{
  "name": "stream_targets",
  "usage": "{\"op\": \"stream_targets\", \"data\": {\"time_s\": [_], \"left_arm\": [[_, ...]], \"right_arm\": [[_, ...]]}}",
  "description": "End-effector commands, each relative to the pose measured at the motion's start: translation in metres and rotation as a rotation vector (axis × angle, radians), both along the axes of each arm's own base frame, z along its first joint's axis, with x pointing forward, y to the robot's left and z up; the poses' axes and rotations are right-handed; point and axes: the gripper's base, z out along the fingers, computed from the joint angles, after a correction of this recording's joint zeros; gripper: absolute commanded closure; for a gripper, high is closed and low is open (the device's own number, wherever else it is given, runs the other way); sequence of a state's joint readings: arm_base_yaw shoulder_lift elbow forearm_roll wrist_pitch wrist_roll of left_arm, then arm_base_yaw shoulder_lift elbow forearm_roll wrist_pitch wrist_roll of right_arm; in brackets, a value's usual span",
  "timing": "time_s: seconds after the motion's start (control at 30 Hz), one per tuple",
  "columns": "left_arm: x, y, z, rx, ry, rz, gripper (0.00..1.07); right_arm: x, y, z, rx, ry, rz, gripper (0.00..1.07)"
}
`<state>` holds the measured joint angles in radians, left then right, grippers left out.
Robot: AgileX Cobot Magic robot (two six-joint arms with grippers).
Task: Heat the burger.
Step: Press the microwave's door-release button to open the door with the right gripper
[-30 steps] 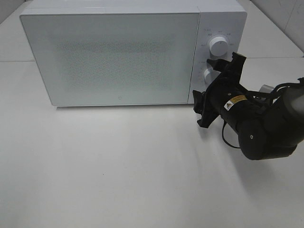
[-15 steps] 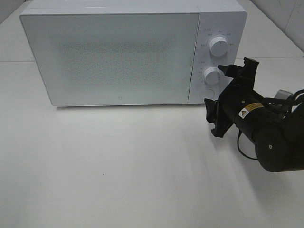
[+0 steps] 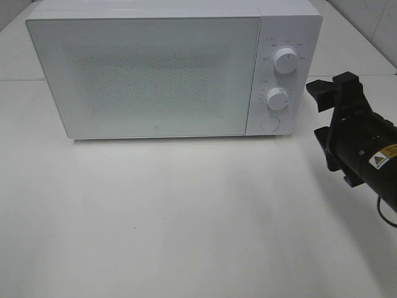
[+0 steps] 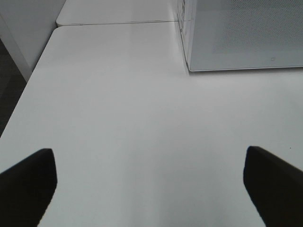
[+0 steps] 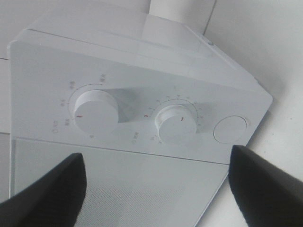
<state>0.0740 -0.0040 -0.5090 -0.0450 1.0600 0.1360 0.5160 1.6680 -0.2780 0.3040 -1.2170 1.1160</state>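
Right of the microwave [image 3: 155,11]: right pincer [image 3: 320,118], level with the control panel, near it but touching nothing.
Right pincer state: jaws apart, nothing between them.
Left pincer [image 4: 147,153]: jaws wide apart, empty, over bare bench [image 3: 186,217] off the microwave's far corner from the panel (out of the high view).
Burger: not visible in any view. The door [image 3: 149,74] is shut and frosted, so whether it sits inside cannot be told (likely, since none shows on the bench).
Panel: upper knob [image 3: 285,60], lower knob [image 3: 277,99] under it, round button [image 3: 270,123] lowest, all at the microwave's right end.
Key relation: both knobs lie straight ahead of the right pincer, which faces the panel. Their axes stick out of the microwave's front toward it.
Nearer arm: right, by far.
Step, as judged: with the door shut, only the dials matter. The lower knob's red mark seems turned off its zero, though the scale is too small to read.
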Motion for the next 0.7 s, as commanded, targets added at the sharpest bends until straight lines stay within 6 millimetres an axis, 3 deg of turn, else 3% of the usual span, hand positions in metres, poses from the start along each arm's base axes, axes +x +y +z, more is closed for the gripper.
{"op": "stream_targets", "data": {"time_s": [0.03,0.33,0.63,0.7], "left_arm": [[-0.002,0.0,0.0,-0.008,-0.026,0.005,0.02],[-0.002,0.0,0.0,-0.008,-0.026,0.005,0.02],[-0.002,0.0,0.0,-0.008,-0.026,0.005,0.02],[-0.002,0.0,0.0,-0.008,-0.026,0.005,0.02]], "right_arm": [[-0.007,-0.005,0.024,-0.061,-0.217,0.008,0.34],[-0.026,-0.01,0.035,-0.251,-0.244,0.087,0.34],[-0.036,-0.007,0.035,-0.526,-0.072,0.253,0.34],[-0.036,-0.002,0.039,-0.662,0.033,0.375,0.34]]}}
